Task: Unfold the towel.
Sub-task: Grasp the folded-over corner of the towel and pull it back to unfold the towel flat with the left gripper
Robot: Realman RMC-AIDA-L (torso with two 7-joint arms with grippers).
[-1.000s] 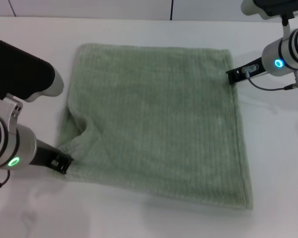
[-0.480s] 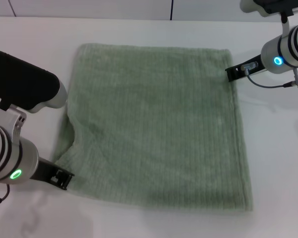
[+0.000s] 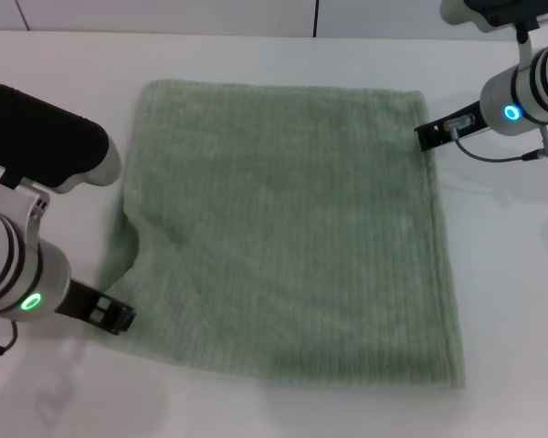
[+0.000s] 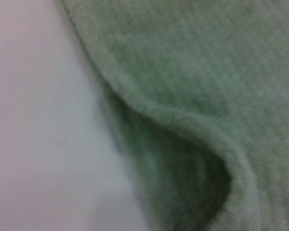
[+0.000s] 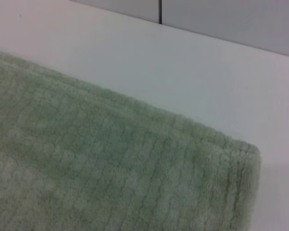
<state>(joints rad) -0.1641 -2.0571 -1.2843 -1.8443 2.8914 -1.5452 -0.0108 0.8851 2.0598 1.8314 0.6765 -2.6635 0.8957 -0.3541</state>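
The pale sage-green towel (image 3: 292, 228) lies spread almost flat on the white table (image 3: 511, 301). A fold bulges up along its left edge (image 3: 137, 239); the left wrist view shows that raised fold close up (image 4: 216, 144). My left gripper (image 3: 119, 318) is at the towel's near left corner, low on the table and partly open. My right gripper (image 3: 426, 135) touches the far right corner, which the right wrist view shows lying flat (image 5: 231, 159).
The table's back edge meets a wall (image 3: 256, 14) behind the towel. Bare table surrounds the towel on all sides, widest at the near right (image 3: 521, 365).
My left gripper has moved toward the table's front edge, drawing the near left corner with it; the fold along the left edge has lengthened and flattened. The right gripper barely shifted.
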